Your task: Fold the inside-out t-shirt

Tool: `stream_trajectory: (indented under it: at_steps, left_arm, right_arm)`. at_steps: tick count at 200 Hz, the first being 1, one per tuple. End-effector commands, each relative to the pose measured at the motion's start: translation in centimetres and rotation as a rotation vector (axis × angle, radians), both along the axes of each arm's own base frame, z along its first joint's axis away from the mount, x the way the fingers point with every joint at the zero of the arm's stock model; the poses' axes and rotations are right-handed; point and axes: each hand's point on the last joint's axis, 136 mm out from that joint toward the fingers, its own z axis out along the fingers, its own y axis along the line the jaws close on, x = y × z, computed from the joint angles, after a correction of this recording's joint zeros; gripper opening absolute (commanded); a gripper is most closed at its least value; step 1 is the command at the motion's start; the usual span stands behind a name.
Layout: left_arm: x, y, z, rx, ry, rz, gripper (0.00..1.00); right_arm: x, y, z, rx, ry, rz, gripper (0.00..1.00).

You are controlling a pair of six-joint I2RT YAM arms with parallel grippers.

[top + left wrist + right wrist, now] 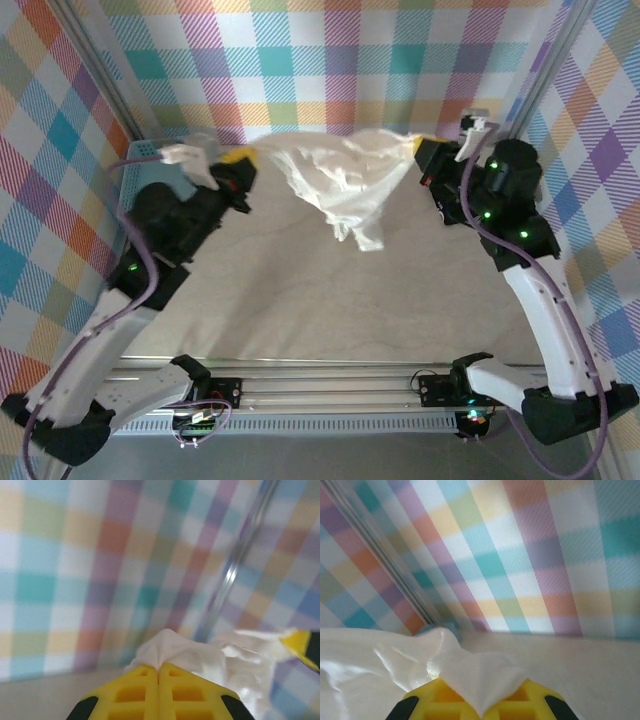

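**A:** Where's the shirt (345, 185)?

**B:** It's strung between the two grippers at the far end of the table (300, 300), close to the checked wall (350, 60). The top edge runs roughly level from one gripper to the other. Below it the white cloth sags in a crumpled bunch, and a twisted tail hangs lowest, about midway between the arms.

**A:** Does the tail reach the table?

**B:** I can't tell from above. It hangs over the wood, but it may or may not be touching.

**A:** What about the left gripper (243, 160)?

**B:** It's clamped on the shirt's left end. From the left wrist, the yellow fingers (135, 695) are pressed together with no gap, and a peak of cloth (170, 647) sticks out from between them (159, 669). More cloth trails off to the right, towards a yellow fingertip of the other gripper (299, 645).

**A:** And the right gripper (420, 148)?

**B:** It's also closed on the shirt, at the right end. In the right wrist view a fold of white fabric (470, 672) drapes over the fingers where they meet (482, 712), and the rest spreads away to the left.

**A:** Anything else around?

**B:** There's a blue basket (140, 152) behind the left arm, by the wall. Both arms reach up and inward from their bases at the near edge.
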Motion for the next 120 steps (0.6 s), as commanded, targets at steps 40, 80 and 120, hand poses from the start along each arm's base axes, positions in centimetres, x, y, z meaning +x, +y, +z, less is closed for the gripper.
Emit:
stream_trajectory:
  at_steps: [40, 80, 120]
  left_arm:
    - [2.5, 5.9, -2.0, 0.207, 0.115, 0.38, 0.0]
    - [4.2, 6.0, -3.2, 0.26, 0.17, 0.404, 0.0]
    - [5.1, 6.3, -1.9, 0.241, 0.162, 0.408, 0.0]
  right_arm:
    - [-0.9, -0.7, 3.5, 0.029, -0.093, -0.026, 0.03]
    - [-0.8, -0.8, 4.6, 0.03, -0.124, -0.033, 0.04]
    - [0.0, -1.1, 6.5, 0.007, -0.179, -0.065, 0.04]
